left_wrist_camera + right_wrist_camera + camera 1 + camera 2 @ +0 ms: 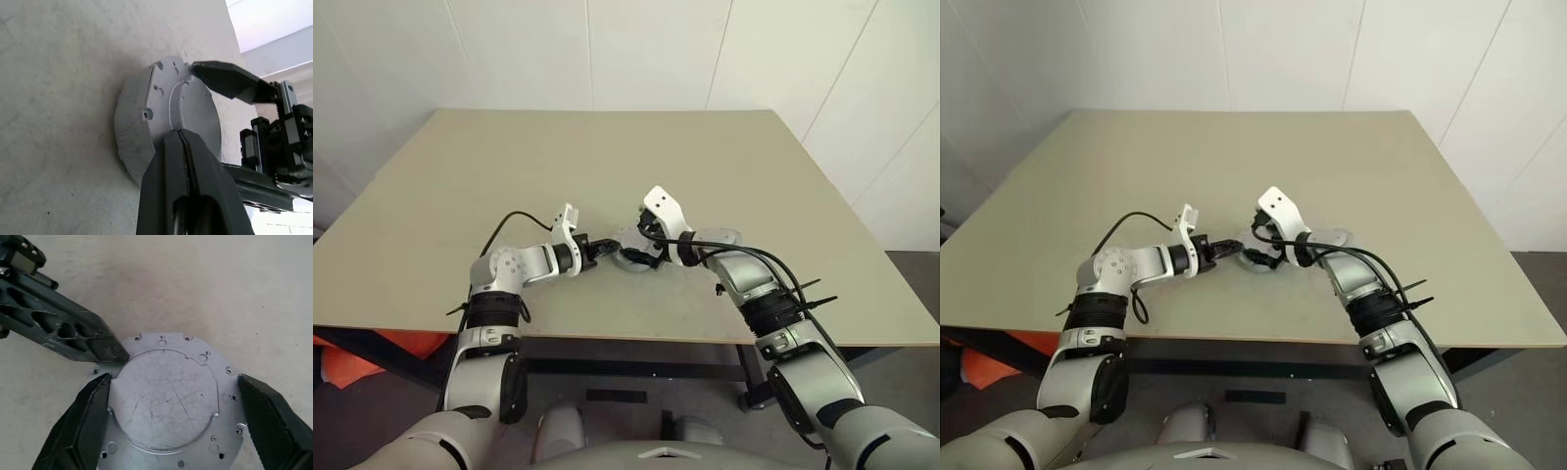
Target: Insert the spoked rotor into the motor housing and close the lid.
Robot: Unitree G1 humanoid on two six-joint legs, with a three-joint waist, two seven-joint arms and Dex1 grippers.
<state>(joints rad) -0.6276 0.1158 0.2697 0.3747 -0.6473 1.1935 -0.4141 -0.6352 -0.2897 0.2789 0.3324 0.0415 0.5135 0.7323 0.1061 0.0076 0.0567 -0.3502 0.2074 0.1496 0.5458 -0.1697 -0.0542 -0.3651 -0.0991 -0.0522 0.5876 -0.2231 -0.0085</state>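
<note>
A round silver lid with a raised centre disc and small holes around its rim sits on the motor housing on the beige table, near the middle. My right gripper is open, one finger on each side of the lid. My left gripper is shut, and its tips rest on the edge of the raised disc. From the head camera, both grippers meet over the lid, the left gripper coming from the left. The spoked rotor is hidden.
A pale grey flat piece is part of my right arm. The table's front edge runs just below both arms. White walls stand behind the table.
</note>
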